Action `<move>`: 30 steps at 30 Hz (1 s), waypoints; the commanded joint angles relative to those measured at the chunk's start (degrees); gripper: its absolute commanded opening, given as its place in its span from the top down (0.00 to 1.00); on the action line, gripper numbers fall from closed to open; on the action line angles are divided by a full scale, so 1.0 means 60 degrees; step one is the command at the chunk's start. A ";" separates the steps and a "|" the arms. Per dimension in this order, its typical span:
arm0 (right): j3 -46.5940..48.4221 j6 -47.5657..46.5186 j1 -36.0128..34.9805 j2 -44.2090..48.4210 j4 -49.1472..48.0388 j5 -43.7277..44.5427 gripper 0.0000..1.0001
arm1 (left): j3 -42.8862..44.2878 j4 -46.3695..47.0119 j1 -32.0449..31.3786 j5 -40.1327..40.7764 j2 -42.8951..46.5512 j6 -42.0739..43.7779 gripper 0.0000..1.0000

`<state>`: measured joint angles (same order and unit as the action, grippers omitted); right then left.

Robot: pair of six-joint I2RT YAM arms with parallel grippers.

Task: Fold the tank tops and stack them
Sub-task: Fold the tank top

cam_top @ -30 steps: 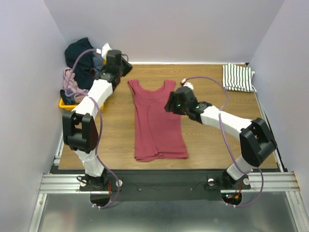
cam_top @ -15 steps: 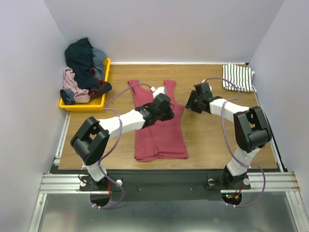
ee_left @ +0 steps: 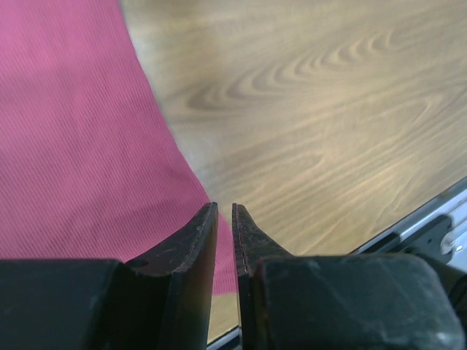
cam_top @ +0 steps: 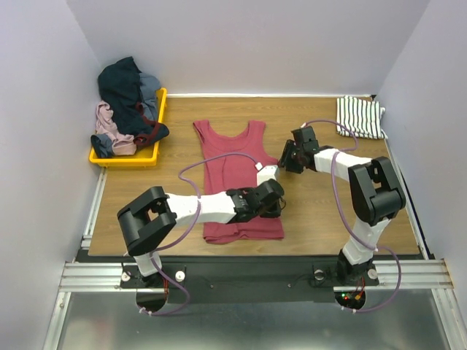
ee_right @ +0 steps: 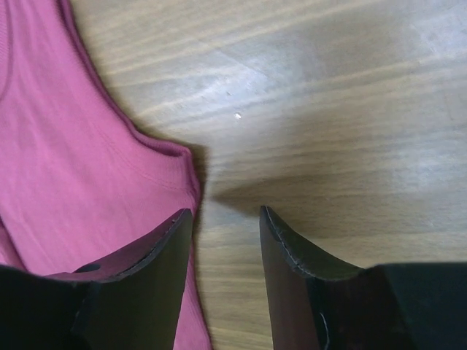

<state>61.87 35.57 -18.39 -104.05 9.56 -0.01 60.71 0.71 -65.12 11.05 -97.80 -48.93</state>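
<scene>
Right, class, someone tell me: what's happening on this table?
Two robot arms are working on a dark red tank top lying flat on the table with its left side folded inward. The left gripper, fingers almost together, is at its lower right edge; the right gripper is open beside the right armhole. Neither holds cloth. A striped top lies folded in the far right corner.
</scene>
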 commanded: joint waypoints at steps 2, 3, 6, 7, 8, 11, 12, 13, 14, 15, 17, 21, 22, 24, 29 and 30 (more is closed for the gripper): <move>0.0368 -0.0142 0.0048 -0.0280 -0.0378 -0.0276 0.52 | 0.0370 -0.0732 -0.0425 0.0808 -0.0150 -0.0165 0.74; 0.0426 -0.0143 0.0048 -0.0338 -0.0392 -0.0276 0.52 | 0.0428 -0.0850 -0.0614 0.0882 -0.0194 -0.0151 0.74; 0.0528 -0.0157 0.0048 -0.0470 -0.0422 -0.0320 0.52 | 0.0852 -0.1347 -0.0995 0.1161 -0.0471 -0.0122 0.69; 0.0543 -0.0157 0.0048 -0.0514 -0.0422 -0.0335 0.52 | 0.0941 -0.1421 -0.1055 0.1176 -0.0545 -0.0122 0.69; 0.0543 -0.0157 0.0048 -0.0558 -0.0436 -0.0350 0.52 | 0.1014 -0.1495 -0.1113 0.1220 -0.0633 -0.0107 0.68; 0.0485 -0.0172 0.0033 -0.0617 -0.0495 -0.0364 0.53 | 0.1191 -0.1656 -0.1304 0.1220 -0.0882 -0.0107 0.65; 0.0456 -0.0172 0.0033 -0.0661 -0.0510 -0.0364 0.53 | 0.1263 -0.1714 -0.1348 0.1235 -0.0984 -0.0107 0.64; 0.0412 -0.0172 0.0048 -0.0676 -0.0568 -0.0379 0.53 | 0.1307 -0.1759 -0.1435 0.1278 -0.1014 -0.0107 0.64; 0.0383 -0.0172 0.0048 -0.0705 -0.0597 -0.0394 0.53 | 0.1351 -0.1803 -0.1465 0.1322 -0.1044 -0.0107 0.64; 0.0368 -0.0157 0.0033 -0.0705 -0.0627 -0.0408 0.54 | 0.1410 -0.1861 -0.1466 0.1352 -0.1102 -0.0107 0.64; 0.0382 -0.0143 0.0048 -0.0793 -0.0686 -0.0452 0.59 | 0.1498 -0.1978 -0.1539 0.1337 -0.1234 -0.0078 0.63; 0.0426 -0.0143 0.0033 -0.0866 -0.0715 -0.0452 0.67 | 0.1542 -0.2081 -0.1612 0.1337 -0.1439 -0.0122 0.63; 0.0426 -0.0143 0.0048 -0.0852 -0.0715 -0.0438 0.69 | 0.1528 -0.2096 -0.1627 0.1352 -0.1497 -0.0136 0.64; 0.0470 -0.0157 0.0048 -0.0852 -0.0715 -0.0423 0.72 | 0.1513 -0.2111 -0.1641 0.1337 -0.1527 -0.0166 0.65; 0.0602 -0.0143 0.0048 -0.0822 -0.0715 -0.0452 0.78 | 0.1469 -0.2082 -0.1685 0.1264 -0.1469 -0.0137 0.80; 0.0631 -0.0143 0.0048 -0.0837 -0.0729 -0.0467 0.79 | 0.1483 -0.2081 -0.1685 0.1250 -0.1469 -0.0122 0.84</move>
<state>64.03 35.38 -18.35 -107.72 5.50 -2.22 68.01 -10.98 -74.72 17.17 -107.61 -49.52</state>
